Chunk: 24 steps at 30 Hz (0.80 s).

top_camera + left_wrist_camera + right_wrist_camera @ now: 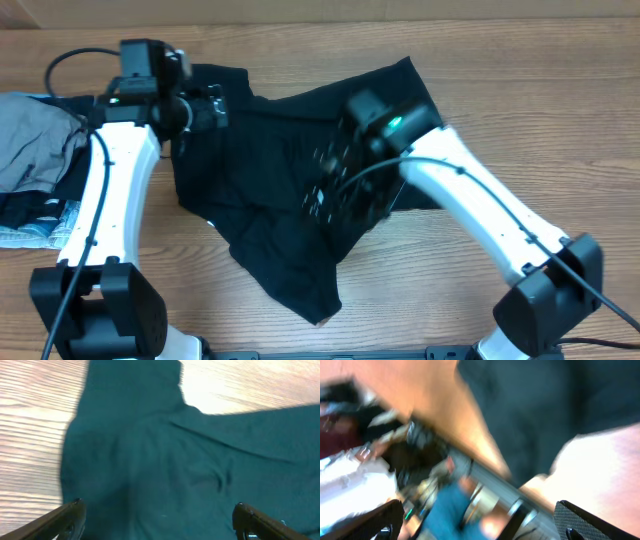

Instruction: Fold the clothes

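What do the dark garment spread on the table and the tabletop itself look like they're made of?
The dark garment looks like soft matte fabric, perhaps a cotton-like knit: it lies limp, creased, with no shine. The tabletop looks like wood or wood-look laminate: light brown, long grain lines, smooth and faintly glossy. Which of the two it is cannot be told.

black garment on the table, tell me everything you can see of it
The garment is black, soft thin cloth, with a stitched seam in the left wrist view. It lies unfolded and wrinkled on the wooden table, one lobe pointing to the near edge. The left tool, open, is over its far left corner; the right tool, blurred, is over its middle. Neither touches it.
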Each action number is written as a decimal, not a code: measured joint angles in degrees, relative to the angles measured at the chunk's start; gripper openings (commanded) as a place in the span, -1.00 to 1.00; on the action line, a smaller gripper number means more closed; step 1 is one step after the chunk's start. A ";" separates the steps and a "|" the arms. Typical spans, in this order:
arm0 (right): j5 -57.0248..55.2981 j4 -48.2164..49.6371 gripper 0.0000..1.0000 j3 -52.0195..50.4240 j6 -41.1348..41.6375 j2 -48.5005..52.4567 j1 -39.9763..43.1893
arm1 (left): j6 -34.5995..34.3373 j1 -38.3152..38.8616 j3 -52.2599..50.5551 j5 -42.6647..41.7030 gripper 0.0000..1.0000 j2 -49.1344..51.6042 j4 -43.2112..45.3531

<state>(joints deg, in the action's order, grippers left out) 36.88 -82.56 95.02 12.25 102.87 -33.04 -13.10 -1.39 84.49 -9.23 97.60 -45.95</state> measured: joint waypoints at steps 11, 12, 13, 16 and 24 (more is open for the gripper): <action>-25.73 29.16 -0.92 4.55 -2.08 1.40 17.68 | -2.29 5.90 0.37 1.95 -0.92 10.27 -0.07; -26.91 31.71 -0.92 4.63 -2.69 2.51 19.02 | -3.06 5.90 0.37 2.89 -0.92 10.45 0.00; -27.65 33.53 -0.92 4.70 -3.37 3.78 19.96 | -3.76 5.90 0.37 3.78 -0.92 10.45 0.02; -28.13 37.92 -0.92 4.79 -6.23 9.29 21.88 | -6.60 5.90 0.42 6.91 -0.92 10.45 -0.66; -27.50 43.98 -0.92 4.72 -13.20 24.50 22.49 | -17.62 5.90 0.00 18.21 -0.92 10.45 -5.68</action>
<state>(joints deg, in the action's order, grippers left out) 9.39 -38.59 99.74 -0.95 127.37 -10.55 -30.72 4.51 84.49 8.97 108.05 -51.64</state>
